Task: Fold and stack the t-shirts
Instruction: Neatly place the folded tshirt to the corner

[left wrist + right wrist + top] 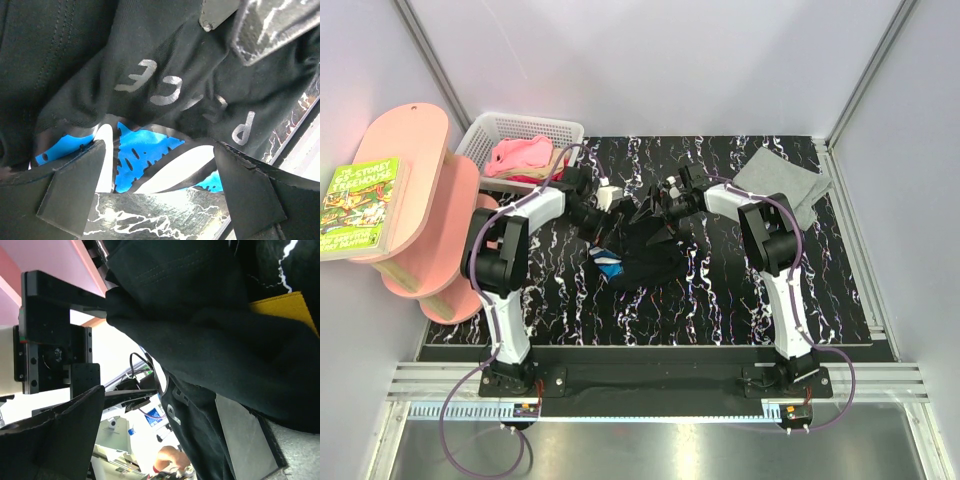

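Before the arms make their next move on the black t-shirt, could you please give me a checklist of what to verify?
1. Left gripper jaws open: ok.
2. Right gripper jaws open: ok.
3. Black t-shirt spread flat: not ok, it lies bunched up.
4. Cloth inside the right jaws: not ok, much of the gap is empty.
5. Which edge of the shirt the jaws face: cannot tell.
6. Grey t-shirt folded and set aside: ok, at the far right.
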Controlling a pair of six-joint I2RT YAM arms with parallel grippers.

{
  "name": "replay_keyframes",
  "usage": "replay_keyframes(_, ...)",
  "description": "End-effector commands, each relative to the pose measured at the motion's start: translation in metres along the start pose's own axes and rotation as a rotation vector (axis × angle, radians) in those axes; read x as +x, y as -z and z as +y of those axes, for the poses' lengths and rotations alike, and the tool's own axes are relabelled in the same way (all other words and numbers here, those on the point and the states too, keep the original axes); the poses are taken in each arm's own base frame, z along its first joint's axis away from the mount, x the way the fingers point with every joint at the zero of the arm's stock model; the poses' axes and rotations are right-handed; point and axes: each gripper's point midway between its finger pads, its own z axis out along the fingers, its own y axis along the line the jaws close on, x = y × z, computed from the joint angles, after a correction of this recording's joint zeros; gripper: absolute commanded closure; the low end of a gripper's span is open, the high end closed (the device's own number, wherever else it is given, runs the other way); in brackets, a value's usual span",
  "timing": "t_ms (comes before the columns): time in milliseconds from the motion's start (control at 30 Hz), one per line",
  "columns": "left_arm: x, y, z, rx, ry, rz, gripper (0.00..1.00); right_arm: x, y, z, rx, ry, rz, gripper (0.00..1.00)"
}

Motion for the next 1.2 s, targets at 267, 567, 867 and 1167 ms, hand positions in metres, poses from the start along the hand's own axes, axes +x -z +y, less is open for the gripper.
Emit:
replay_keyframes(267,-0.018,0.082,-0.109,0.008,-0.311,-0.158,0.01,-0.013,-0.004,-0.038,0.063,-0.018,-0.035,0.0)
replay_keyframes(567,0.042,0.009,-0.102,0.109,-0.246,0.099,0.01,-0.013,-0.005,-0.042,0.066,-0.027,-0.031,0.0)
replay_keyframes(867,0.08,-0.013,-0.093,0.17,-0.176,0.212,0.01,-0.015,-0.004,-0.045,0.071,-0.033,-0.038,0.0)
replay_keyframes(1167,0.053,0.029,-0.111,0.126,-0.295,0.146,0.01,-0.019,0.021,-0.014,0.026,0.015,-0.081,0.0)
